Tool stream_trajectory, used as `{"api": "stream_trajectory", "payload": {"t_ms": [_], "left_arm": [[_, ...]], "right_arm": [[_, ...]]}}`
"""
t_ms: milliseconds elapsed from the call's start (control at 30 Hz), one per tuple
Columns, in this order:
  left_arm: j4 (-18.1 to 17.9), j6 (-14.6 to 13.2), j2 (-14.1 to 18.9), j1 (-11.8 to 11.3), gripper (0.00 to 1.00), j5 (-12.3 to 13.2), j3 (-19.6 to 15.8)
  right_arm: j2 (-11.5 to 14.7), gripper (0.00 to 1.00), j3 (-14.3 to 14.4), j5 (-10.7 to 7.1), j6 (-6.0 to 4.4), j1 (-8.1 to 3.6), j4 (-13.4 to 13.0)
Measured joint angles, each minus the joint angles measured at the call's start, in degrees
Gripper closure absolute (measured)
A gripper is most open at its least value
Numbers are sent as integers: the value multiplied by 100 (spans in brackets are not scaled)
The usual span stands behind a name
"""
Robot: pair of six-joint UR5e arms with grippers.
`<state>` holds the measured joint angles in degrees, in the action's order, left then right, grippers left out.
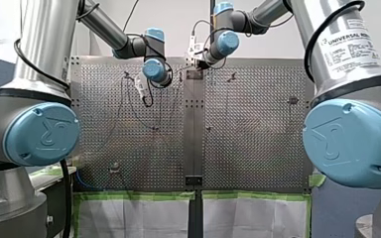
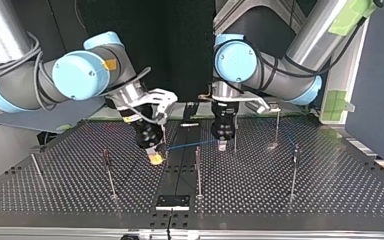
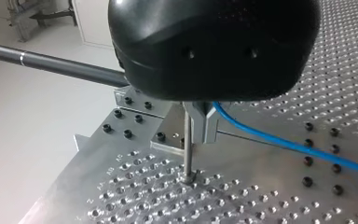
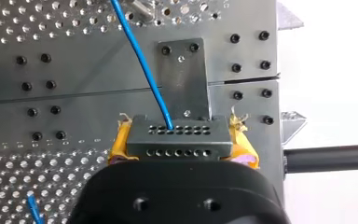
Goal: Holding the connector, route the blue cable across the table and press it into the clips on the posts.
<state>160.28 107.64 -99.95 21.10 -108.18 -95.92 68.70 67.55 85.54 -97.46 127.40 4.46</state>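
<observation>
Clamping the connector between yellow pads, my right gripper holds the blue cable taut for clipping; whether my left gripper beside a post is closed cannot be told.

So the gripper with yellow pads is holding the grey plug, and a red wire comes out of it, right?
Not quite: the wire is blue, not red. The right wrist view shows the blue cable coming out of the grey connector, which my right gripper holds, just as you said.
</observation>
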Motion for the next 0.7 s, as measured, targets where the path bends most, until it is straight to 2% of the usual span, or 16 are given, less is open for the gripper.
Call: {"api": "stream_trajectory", "payload": {"t_ms": [300, 467, 700], "left_arm": [[-179, -25, -357, -69, 100, 117, 191], [-225, -24, -399, -147, 100, 164, 337], [-192, -25, -433, -285, 100, 297, 525]], "right_arm": [[-125, 100, -5, -76, -3, -78, -34], [-152, 100, -7, -201, -3, -143, -59], [-230, 100, -60, -286, -3, -232, -75]]}}
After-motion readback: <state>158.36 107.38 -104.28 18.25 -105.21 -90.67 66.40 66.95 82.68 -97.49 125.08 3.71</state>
